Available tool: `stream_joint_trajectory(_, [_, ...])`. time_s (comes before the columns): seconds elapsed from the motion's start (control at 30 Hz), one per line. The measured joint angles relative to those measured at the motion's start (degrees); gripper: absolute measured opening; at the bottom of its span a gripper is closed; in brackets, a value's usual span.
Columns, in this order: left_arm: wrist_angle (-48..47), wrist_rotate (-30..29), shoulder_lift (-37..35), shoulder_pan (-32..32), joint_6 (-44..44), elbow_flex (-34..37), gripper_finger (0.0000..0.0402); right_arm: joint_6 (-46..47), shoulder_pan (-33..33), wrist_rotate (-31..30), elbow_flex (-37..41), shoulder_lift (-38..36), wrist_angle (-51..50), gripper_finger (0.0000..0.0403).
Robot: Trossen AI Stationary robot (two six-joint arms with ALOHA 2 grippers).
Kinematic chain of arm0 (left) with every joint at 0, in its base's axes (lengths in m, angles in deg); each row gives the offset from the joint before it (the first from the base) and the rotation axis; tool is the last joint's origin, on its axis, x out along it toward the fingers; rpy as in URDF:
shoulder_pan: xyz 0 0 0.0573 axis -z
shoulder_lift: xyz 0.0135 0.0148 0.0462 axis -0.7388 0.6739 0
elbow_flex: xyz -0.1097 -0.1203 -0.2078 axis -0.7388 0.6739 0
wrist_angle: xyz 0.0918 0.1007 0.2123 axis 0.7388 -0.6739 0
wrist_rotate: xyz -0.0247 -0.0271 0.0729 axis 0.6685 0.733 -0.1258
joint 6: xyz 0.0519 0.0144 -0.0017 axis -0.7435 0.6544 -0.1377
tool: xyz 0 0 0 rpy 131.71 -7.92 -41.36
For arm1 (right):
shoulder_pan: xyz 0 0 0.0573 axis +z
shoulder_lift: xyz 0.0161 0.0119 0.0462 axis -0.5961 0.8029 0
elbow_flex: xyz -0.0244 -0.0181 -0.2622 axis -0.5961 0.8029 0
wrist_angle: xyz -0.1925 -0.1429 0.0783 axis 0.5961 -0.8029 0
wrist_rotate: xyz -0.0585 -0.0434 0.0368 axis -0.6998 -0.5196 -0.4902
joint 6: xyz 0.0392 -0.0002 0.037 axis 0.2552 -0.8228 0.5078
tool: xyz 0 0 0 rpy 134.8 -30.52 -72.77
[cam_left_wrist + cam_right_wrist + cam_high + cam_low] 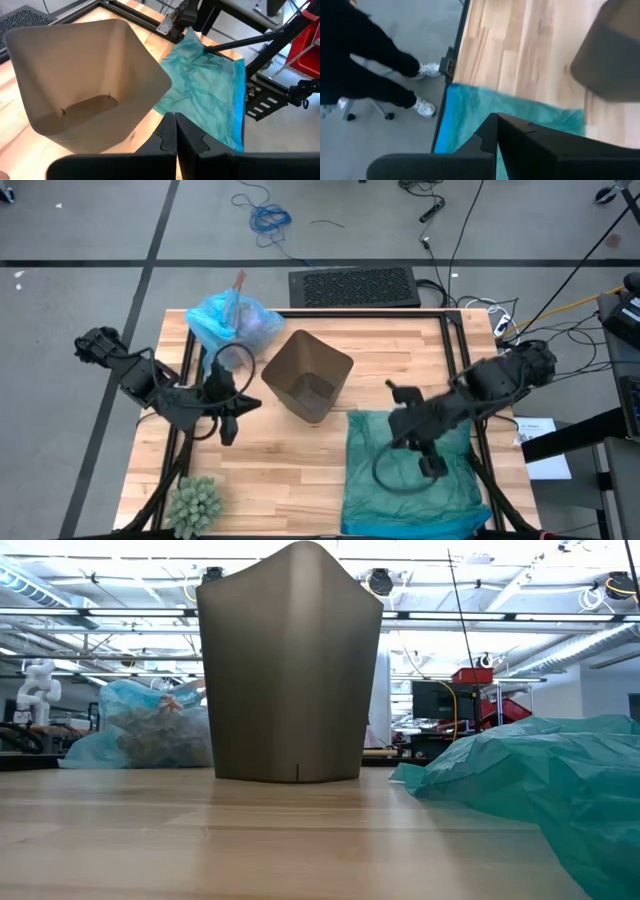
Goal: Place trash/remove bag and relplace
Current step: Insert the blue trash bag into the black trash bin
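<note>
Lower right of the worktop point(290, 460), teal bag point(405, 480) lies under the closed, empty right pincer point(432, 463); left pincer point(227, 430) likewise; bin point(306, 375) centre, unlined; filled bag point(232, 320) upper left: relining is next, needing pincers opened.

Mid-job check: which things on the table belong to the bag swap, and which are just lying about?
Job things:
- light blue bag, holding trash, at the table's far left
- empty brown bin, no liner
- teal bag, spread flat near right

Lying about:
- green spiky ball, near left corner
- keyboard beyond the table
</note>
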Motion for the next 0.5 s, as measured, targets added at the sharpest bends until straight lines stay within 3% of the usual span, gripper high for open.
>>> stream_joint_trajectory(0.17, [0.0, -2.4, 0.1, 2.7, 1.4, 0.0, 0.0000, 4.4, 4.4, 0.1, 6.9, 0.0, 0.9, 0.0000])
stream_joint_trajectory(0.3, [0.1, -2.3, 0.1, 3.5, 1.4, 0.0, 0.0000, 9.6, 8.4, 0.0, 13.4, -0.3, 8.2, 0.0000])
stream_joint_trajectory(0.5, [0.2, 3.8, 0.1, 3.5, 1.3, 0.0, 0.0000, 18.0, 13.7, -0.8, 20.4, -0.6, 17.8, 0.0000])
